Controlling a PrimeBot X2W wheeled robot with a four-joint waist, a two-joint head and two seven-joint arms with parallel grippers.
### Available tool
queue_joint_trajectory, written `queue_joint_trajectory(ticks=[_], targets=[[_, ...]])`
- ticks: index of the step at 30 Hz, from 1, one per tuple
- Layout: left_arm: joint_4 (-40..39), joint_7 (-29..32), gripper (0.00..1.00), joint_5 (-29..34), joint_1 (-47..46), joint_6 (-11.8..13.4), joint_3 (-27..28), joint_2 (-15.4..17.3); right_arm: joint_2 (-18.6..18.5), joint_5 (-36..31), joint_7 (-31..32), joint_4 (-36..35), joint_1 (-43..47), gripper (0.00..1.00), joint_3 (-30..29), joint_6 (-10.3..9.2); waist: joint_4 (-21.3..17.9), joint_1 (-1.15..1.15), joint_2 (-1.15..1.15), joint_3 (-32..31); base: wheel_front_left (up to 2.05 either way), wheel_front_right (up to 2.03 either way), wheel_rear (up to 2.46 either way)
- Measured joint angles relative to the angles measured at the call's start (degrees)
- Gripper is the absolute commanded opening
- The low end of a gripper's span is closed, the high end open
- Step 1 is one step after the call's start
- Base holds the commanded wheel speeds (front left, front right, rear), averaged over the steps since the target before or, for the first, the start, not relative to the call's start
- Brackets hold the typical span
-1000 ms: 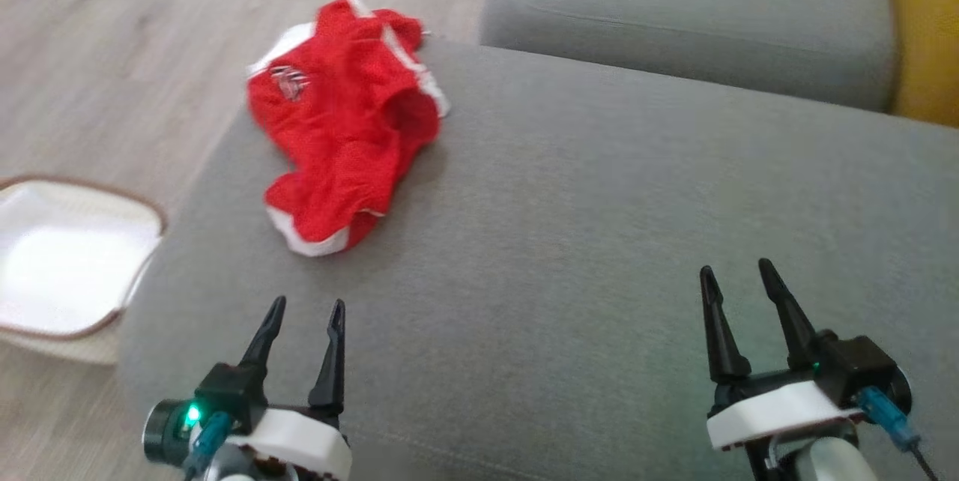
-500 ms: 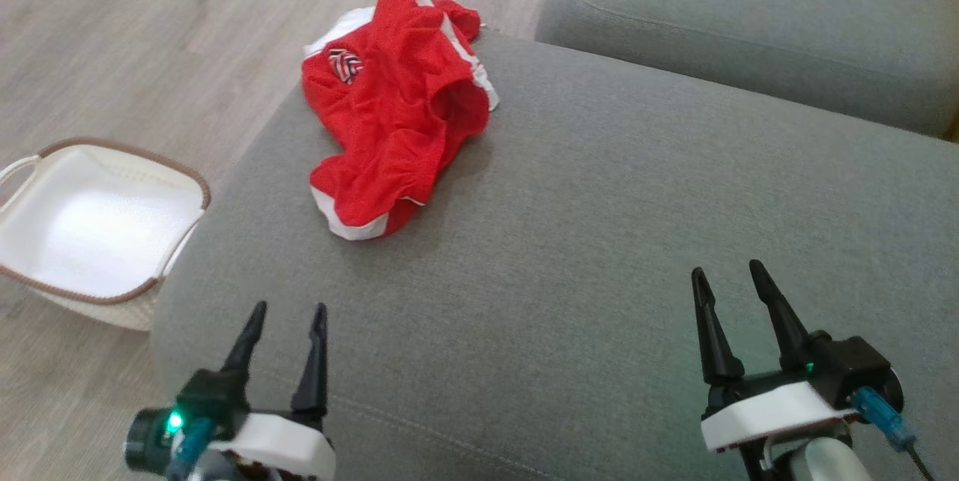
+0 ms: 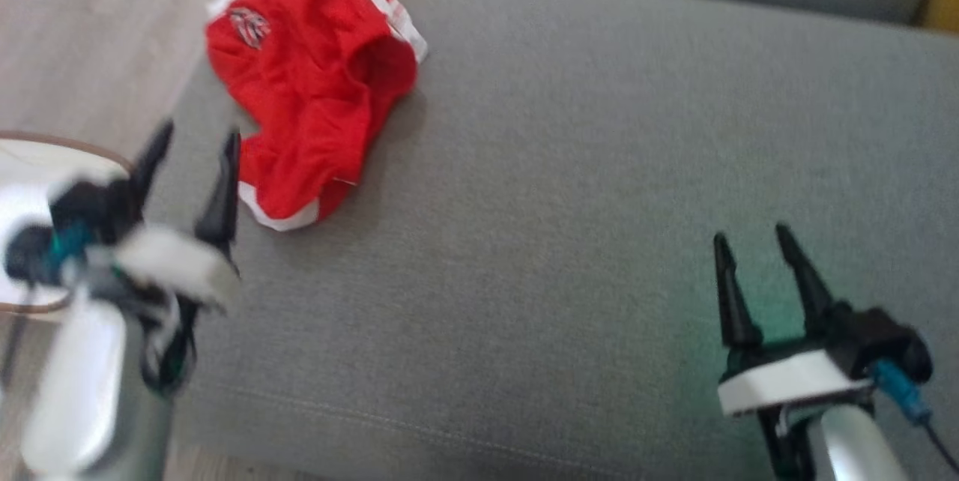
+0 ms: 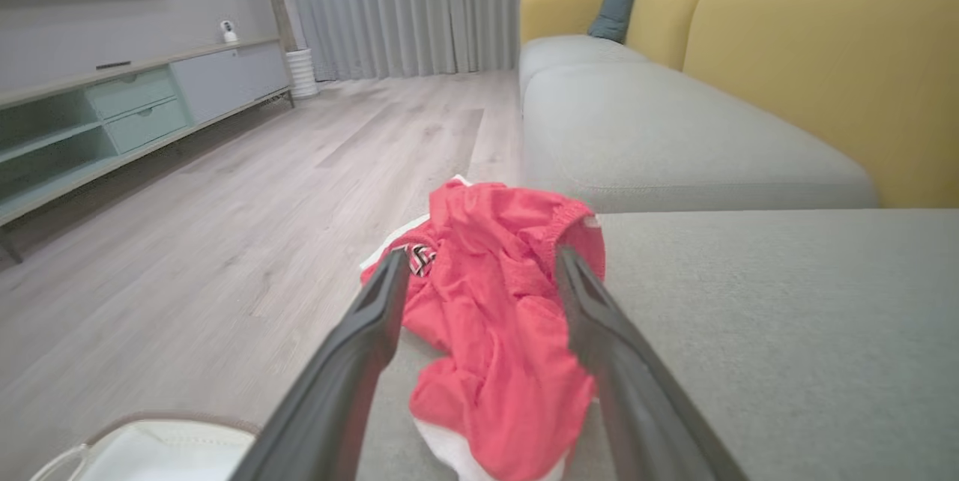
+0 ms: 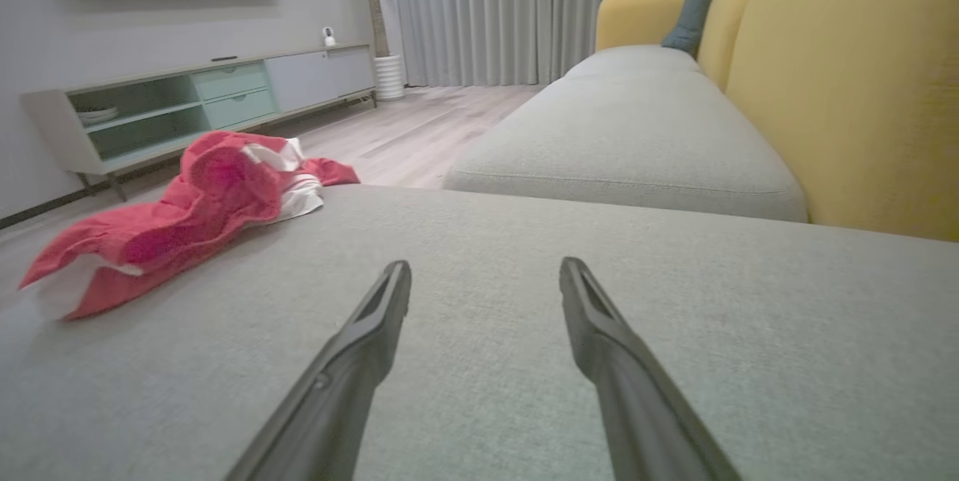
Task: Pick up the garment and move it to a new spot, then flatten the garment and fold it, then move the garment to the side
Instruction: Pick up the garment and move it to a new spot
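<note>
seat: grey sofa seat [image 3: 599, 204] | floor: white basket [image 4: 172, 419] on wood floor [image 4: 225, 204] beside it | back: yellow backrest [image 5: 861, 91] | far: grey curtains [image 5: 554, 9], low cabinet [image 5: 187, 103]

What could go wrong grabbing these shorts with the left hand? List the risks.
1. The shorts lie bunched at the cushion's corner, partly over the edge; a nudge from the open left hand might slide them onto the floor.
2. Being crumpled, they may be pinched by one fold only and come up tangled.
</note>
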Motion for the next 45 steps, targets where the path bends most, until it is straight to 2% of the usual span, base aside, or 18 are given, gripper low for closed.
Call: queue_joint_trajectory(ticks=[6,12,19,27,28,29,30,39,45], targets=[[7.6,9.7,1.00,-4.8,-11.6,-0.5,-3.4,4.0,-0.1,-1.8,0.0,-1.9,-4.9,1.00,-1.7,0.01,-2.5,0.00,0.00,6.2,0.00,0.00,0.00],[13.6,18.2,1.00,-11.3,-17.1,-0.9,-9.7,8.6,-0.2,-2.7,0.0,-3.2,-7.6,1.00,-3.4,0.01,-4.9,0.01,0.00,12.5,0.00,0.00,0.00],[16.9,22.8,1.00,-16.2,-20.0,-1.0,-15.3,12.0,-0.2,-3.5,0.0,-3.9,-9.1,1.00,-4.2,0.01,-6.0,0.00,0.00,18.4,0.00,0.00,0.00],[19.1,21.6,1.00,-19.3,-22.9,-1.0,-17.6,12.9,-0.2,-3.4,0.0,-3.9,-10.9,1.00,-3.7,0.01,-6.0,0.00,0.00,21.3,0.00,0.00,0.00],[19.6,21.1,0.92,-19.5,-23.1,-1.0,-17.9,12.9,-0.2,-3.4,0.0,-3.9,-10.9,1.00,-3.5,0.00,-6.0,0.00,0.00,21.3,0.00,0.00,0.00],[20.1,20.6,0.42,-19.5,-23.4,-1.0,-18.2,12.9,-0.2,-3.4,0.0,-3.9,-10.9,1.00,-3.4,0.00,-6.1,0.00,0.00,21.3,0.00,0.00,0.00],[20.4,19.8,0.00,-19.5,-23.5,-1.0,-18.4,12.9,-0.2,-3.4,0.0,-3.9,-10.9,1.00,-3.4,0.00,-6.2,0.00,0.00,21.2,0.00,0.00,0.00],[21.8,13.1,0.00,-18.3,-24.5,-1.0,-19.7,14.7,-0.3,-2.0,-0.1,-3.6,-10.8,1.00,-3.6,0.00,-6.8,0.00,0.00,17.2,0.00,0.00,0.00],[15.5,10.0,0.00,-15.4,-27.4,-0.7,-20.4,16.3,-0.3,0.0,-0.3,-2.9,-10.3,1.00,-3.2,0.01,-8.0,0.00,0.00,12.1,0.00,0.00,0.00]])
